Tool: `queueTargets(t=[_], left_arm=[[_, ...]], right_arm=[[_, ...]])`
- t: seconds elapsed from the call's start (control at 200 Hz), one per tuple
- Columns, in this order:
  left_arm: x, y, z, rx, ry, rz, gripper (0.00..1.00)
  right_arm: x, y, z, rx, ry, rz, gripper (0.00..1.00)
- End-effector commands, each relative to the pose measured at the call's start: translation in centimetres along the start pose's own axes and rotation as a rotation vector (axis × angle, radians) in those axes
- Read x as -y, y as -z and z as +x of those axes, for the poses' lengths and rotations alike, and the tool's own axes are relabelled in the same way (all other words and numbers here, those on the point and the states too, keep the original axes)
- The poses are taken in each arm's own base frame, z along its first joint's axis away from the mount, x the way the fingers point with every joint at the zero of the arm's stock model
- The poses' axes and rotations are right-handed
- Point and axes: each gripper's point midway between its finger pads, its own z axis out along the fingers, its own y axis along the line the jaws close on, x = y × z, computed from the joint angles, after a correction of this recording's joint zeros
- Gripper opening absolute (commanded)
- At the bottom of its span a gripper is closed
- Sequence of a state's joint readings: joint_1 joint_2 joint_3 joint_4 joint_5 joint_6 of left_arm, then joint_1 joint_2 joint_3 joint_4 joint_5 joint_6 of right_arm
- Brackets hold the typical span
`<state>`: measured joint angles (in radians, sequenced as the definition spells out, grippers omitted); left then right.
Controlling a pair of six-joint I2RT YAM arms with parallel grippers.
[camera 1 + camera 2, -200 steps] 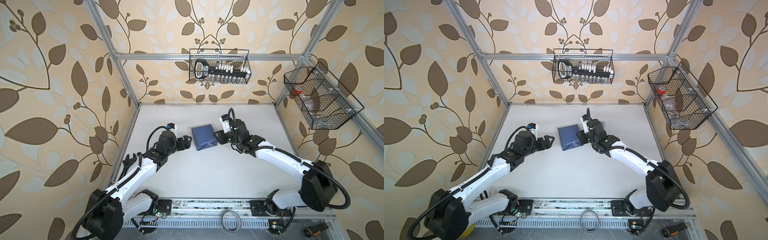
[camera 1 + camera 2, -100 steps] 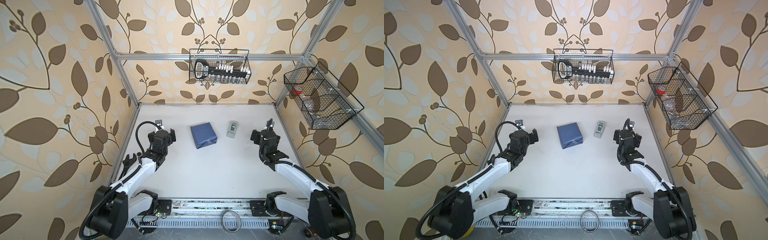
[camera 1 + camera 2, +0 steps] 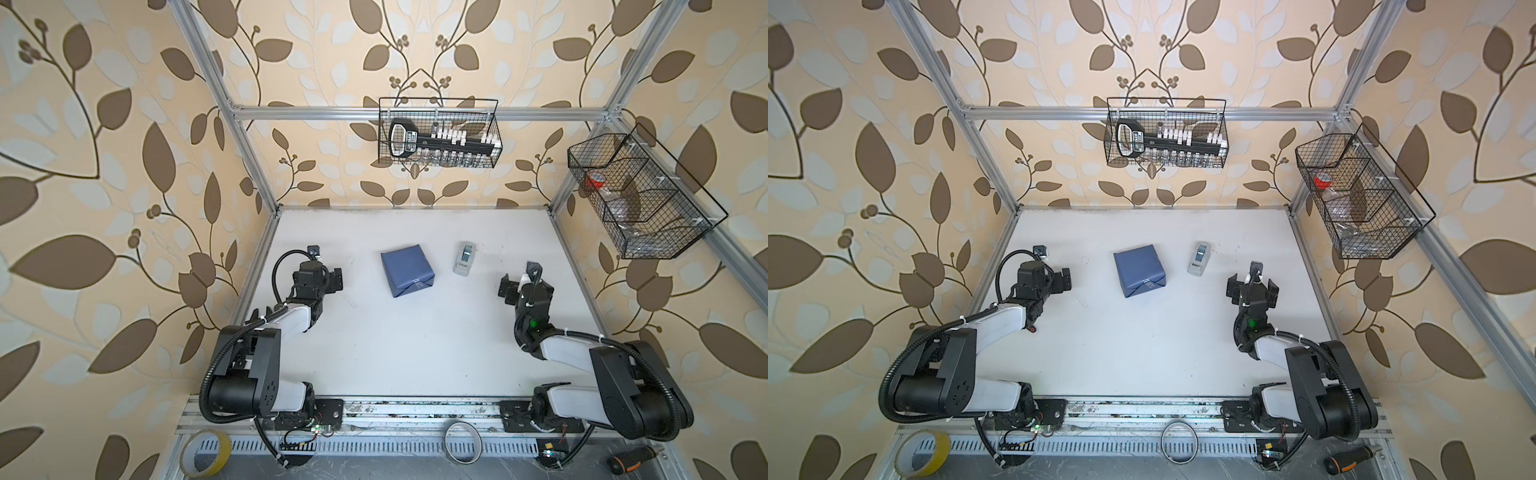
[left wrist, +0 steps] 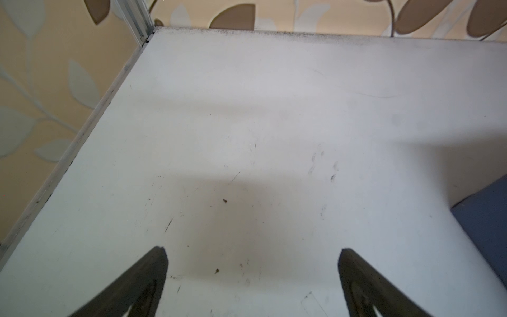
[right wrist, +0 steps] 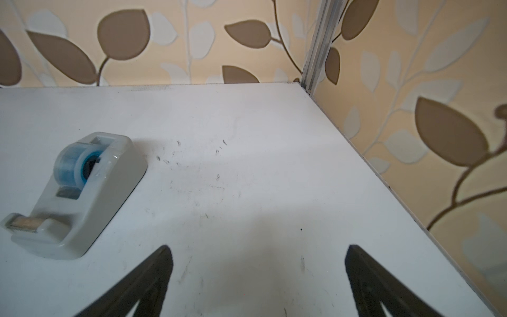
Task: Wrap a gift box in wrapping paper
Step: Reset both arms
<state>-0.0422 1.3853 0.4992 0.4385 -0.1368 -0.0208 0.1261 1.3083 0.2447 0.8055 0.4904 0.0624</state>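
Wrapping paper [image 4: 487,233] — left wrist; tape dispenser [image 5: 74,197] — right

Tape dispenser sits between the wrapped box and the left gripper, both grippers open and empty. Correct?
No. The tape dispenser sits between the wrapped gift box and the right gripper, not the left, as both top views show. The left gripper and the right one are indeed open and empty.

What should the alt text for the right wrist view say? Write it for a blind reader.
A small grey plastic tape dispenser with a clear roll on a blue core sits on the scuffed white tabletop. The right gripper holds its two black fingers spread wide, empty, clear of it.
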Motion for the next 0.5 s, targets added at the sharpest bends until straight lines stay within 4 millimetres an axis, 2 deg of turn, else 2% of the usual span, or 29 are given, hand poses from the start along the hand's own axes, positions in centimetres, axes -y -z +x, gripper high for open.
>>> queueTargets(t=[0.0,0.03,0.05,0.12,0.225,0.3,0.495], left_arm=[[1.0,-0.1,0.2,0.079,-0.019,0.067,0.99],[1.1,-0.3,0.3,0.078,-0.021,0.072,0.99],[1.2,-0.9,1.2,0.053,-0.026,0.073,0.99],[1.2,-1.2,1.7,0.045,-0.021,0.087,0.99],[1.0,-1.3,1.8,0.047,-0.013,0.087,0.99],[1.0,-1.3,1.8,0.046,-0.013,0.087,0.99],[1.0,-1.1,1.7,0.052,-0.012,0.086,0.99]], right_arm=[[0.0,0.2,-1.9,0.081,-0.031,-0.020,0.99],[-0.1,0.3,-1.8,0.082,-0.031,-0.026,0.99],[-0.1,0.4,-1.8,0.087,-0.033,-0.033,1.00],[-0.2,0.7,-1.8,0.100,-0.037,-0.047,1.00],[-0.7,0.7,-1.7,0.104,-0.036,-0.100,1.00],[-0.9,0.6,-0.9,0.122,-0.043,-0.142,1.00],[-0.4,0.6,-0.8,0.108,-0.056,-0.128,1.00]])
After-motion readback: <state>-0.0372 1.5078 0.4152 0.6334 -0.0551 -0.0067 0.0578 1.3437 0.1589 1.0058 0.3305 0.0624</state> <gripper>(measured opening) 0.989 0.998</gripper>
